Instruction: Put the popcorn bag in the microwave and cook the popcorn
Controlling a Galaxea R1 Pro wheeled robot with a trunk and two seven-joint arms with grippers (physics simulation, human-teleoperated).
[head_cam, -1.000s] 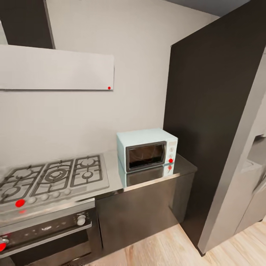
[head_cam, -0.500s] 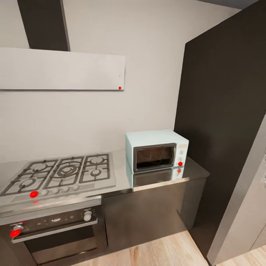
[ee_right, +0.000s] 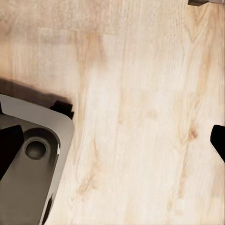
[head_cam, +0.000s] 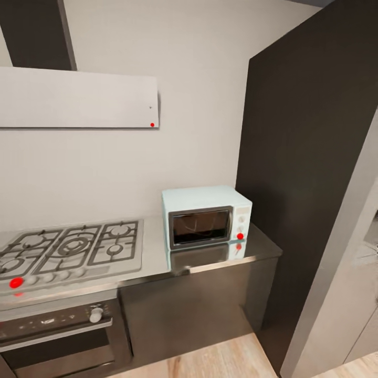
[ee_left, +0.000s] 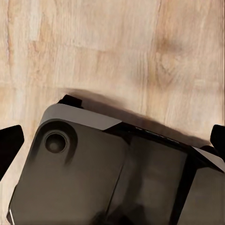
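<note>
View has swung back right over the last half second, so the robot's still just looking around. Microwave sits shut on the bench beside the hob; no popcorn bag spotted. Both claws gape wide, empty, above the floor.

the gas hob runs off the picture's left edge, and so does the white hood above it. the oven below is cut at the bottom corner. the microwave door glass is too dark to see inside; its knobs are too small to read. the fridge is clipped at the right. each wrist view catches dark fingertips at its edges.
</note>
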